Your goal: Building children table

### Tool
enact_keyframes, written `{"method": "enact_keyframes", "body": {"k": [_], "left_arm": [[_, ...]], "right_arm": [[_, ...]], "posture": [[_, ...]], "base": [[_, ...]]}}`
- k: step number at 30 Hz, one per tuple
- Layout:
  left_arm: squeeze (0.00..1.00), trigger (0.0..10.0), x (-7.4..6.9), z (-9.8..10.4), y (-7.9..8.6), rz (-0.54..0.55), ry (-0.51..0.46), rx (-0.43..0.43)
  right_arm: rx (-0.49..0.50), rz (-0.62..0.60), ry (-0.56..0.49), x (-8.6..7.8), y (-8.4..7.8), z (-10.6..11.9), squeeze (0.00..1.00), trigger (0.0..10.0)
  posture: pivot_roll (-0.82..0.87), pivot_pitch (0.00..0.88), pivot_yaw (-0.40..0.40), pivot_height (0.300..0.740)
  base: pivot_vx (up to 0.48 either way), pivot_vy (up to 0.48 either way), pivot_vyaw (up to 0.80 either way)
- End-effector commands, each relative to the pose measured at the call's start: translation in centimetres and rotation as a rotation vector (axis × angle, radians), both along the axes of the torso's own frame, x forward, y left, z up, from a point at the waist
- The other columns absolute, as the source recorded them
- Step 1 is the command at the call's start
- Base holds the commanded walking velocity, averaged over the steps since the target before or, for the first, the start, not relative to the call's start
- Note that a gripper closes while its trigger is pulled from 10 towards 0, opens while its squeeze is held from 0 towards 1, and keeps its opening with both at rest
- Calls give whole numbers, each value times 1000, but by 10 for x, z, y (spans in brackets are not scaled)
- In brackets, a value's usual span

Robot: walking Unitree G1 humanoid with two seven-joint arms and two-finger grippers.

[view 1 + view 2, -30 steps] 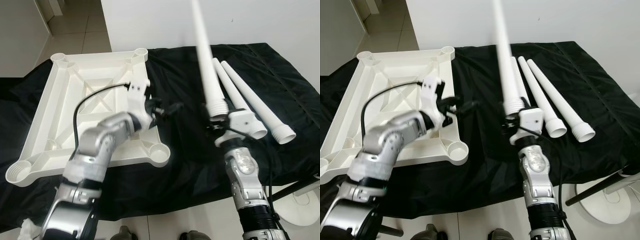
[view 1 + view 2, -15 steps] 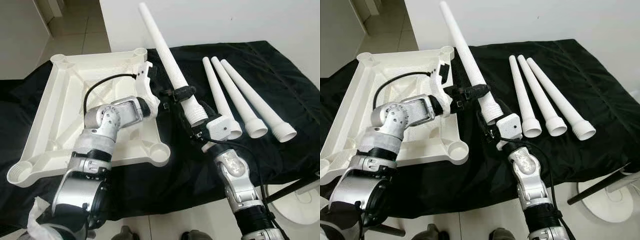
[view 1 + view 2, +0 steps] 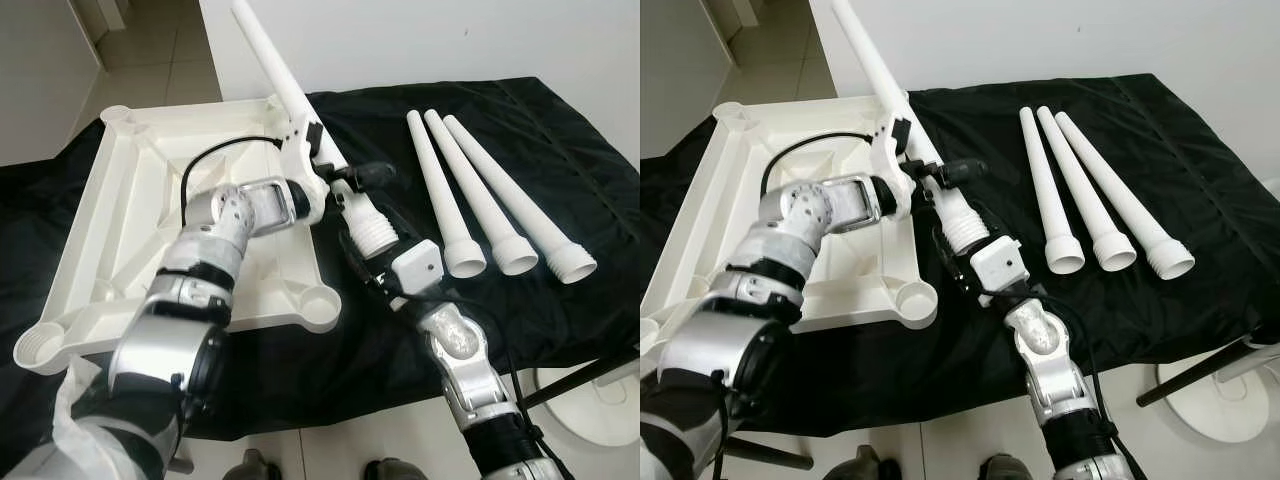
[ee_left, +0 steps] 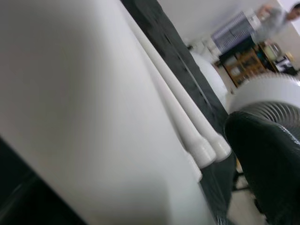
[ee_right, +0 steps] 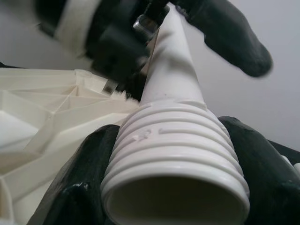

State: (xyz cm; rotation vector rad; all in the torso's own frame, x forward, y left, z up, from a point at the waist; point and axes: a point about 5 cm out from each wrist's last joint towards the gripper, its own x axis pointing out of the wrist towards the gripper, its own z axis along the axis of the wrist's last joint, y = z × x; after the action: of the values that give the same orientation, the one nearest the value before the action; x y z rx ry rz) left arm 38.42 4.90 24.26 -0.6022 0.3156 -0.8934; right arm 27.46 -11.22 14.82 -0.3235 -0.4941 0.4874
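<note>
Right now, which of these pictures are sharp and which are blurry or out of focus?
Both eye views are sharp and evenly lit: the three spare legs show crisp edges. The left wrist view is soft, the held leg a featureless near blur. The right wrist view shows its threaded end fairly clearly, the left claw behind it blurred.

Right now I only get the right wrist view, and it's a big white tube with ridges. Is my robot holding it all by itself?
Observer: Yes. The right gripper clamps the threaded end of the leg, and the left gripper is open around it higher up.
Operator: Is the leg standing straight up?
Observer: It leans, with its thin tip up toward the wall.
Operator: Are there more legs?
Observer: Yes, three spare legs lie side by side on the black cloth.
Operator: Where's the tabletop?
Observer: The white tabletop lies underside up, on the robot's left, with round sockets at its corners.
</note>
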Motion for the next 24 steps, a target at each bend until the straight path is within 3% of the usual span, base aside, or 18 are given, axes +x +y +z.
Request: {"method": "enact_keyframes", "body": {"k": [1,10,11,12,19,24], "left_arm": [[0,10000,8,13,9,26,-31,-22],[0,10000,20,31,30,120,-23,-82],[0,4118,21,31,31,122,-20,-84],[0,0,21,29,32,127,-16,-91],[0,0,16,23,20,20,-19,-102],[0,0,16,23,18,17,-3,-117]], "right_arm": [[-28,4,-12,-7,-3,-5,0,10000],[-33,-21,-55,-11,-13,-2,0,10000],[-34,-20,-60,-11,-13,-2,0,10000],[-40,-15,-72,-11,-11,-1,0,10000],[-47,15,-91,-10,-7,2,0,10000],[-58,34,-105,-9,-5,4,0,10000]], "posture": [[-126,74,96,740],[-121,78,106,740],[-121,78,106,740],[-122,77,107,740],[-113,71,106,740],[-109,63,106,740]], "base": [[0,0,0],[0,0,0],[0,0,0],[0,0,0],[0,0,0],[0,0,0]]}}
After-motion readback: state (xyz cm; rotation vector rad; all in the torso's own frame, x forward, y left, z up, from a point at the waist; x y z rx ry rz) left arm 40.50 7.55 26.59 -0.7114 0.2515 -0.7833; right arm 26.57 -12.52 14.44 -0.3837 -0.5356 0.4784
